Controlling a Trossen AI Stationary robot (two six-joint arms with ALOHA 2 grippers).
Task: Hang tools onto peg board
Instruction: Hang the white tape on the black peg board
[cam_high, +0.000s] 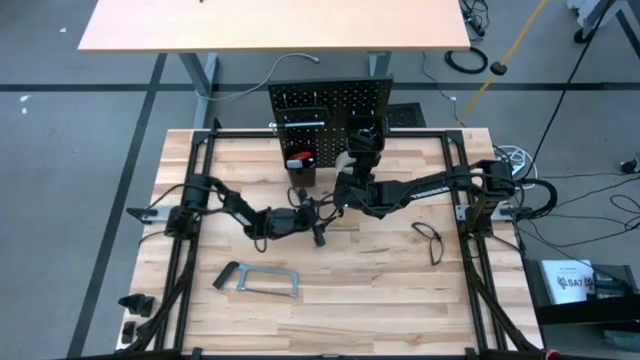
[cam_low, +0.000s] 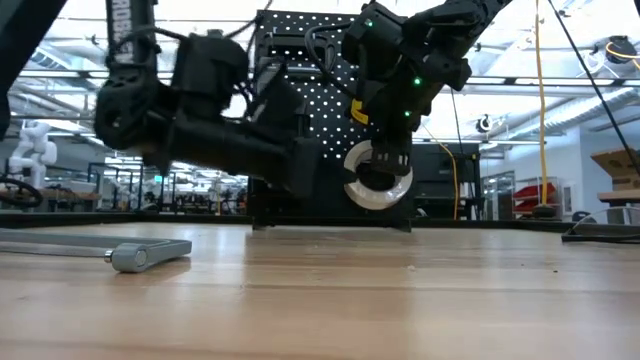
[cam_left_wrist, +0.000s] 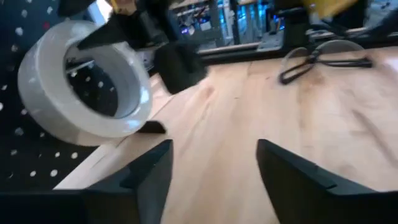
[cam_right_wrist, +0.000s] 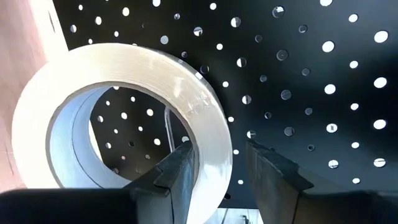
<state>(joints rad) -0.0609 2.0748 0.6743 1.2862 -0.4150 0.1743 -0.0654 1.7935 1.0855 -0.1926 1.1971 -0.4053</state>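
Observation:
The black peg board (cam_high: 330, 100) stands upright at the table's far side. A silver level (cam_high: 300, 124) hangs across it, and a red-handled tool (cam_high: 298, 160) sits in its bin. My right gripper (cam_right_wrist: 217, 168) is shut on the white tape roll (cam_right_wrist: 124, 106) close in front of the board's holes. In the low view the roll (cam_low: 378, 195) hangs clear of the table. My left gripper (cam_left_wrist: 214, 168) stands open and low over the table's middle, beside the roll (cam_left_wrist: 81, 93), with nothing between its fingers. My right gripper holds the tape roll by its wall (cam_right_wrist: 211, 149), with one finger (cam_right_wrist: 180, 168) inside the hole and the other (cam_right_wrist: 273, 168) outside. The fingers come nearly level from the table's near side toward the peg board. The roll stands on edge, lifted clear of the table.
A grey hacksaw (cam_high: 258, 282) lies near the front left of the table and shows in the low view (cam_low: 130, 252). Black glasses (cam_high: 430, 240) lie at the right. Bare wood lies between them in front of the arms.

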